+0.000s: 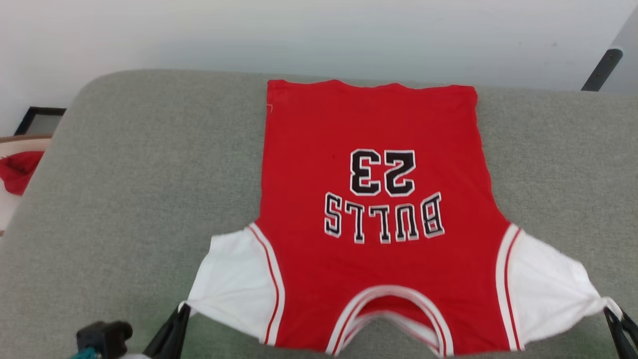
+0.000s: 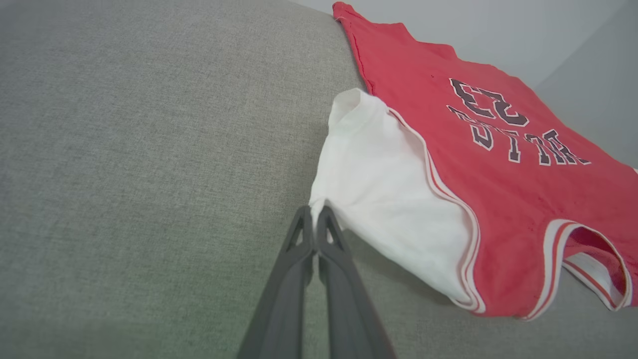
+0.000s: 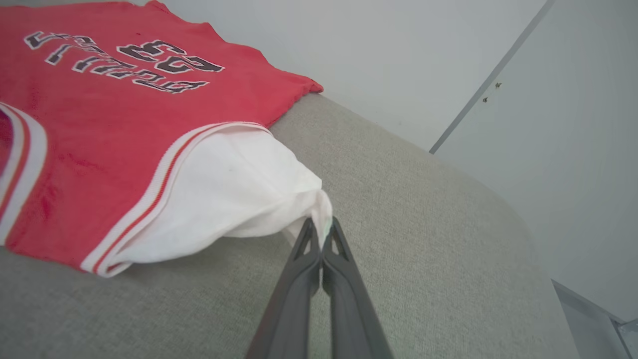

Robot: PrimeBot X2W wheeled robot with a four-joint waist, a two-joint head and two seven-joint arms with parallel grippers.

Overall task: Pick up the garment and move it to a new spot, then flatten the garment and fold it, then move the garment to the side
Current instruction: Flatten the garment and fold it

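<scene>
Garment [image 1: 369, 139], a red jersey-style T-shirt with white short sleeves, lay flat on the grey fabric cushion [image 1: 124, 174], collar at the near edge, hem toward the far edge, sleeve tips pinched in the closed left claw [image 2: 314, 212] and right claw [image 3: 322, 224] on either side.

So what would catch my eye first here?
A red jersey lies spread out on a grey cushion, its BULLS 23 print upside down in the head view. At the near corners, two shut grippers pinch its white sleeve tips: the left gripper on one, the right gripper on the other.
</scene>
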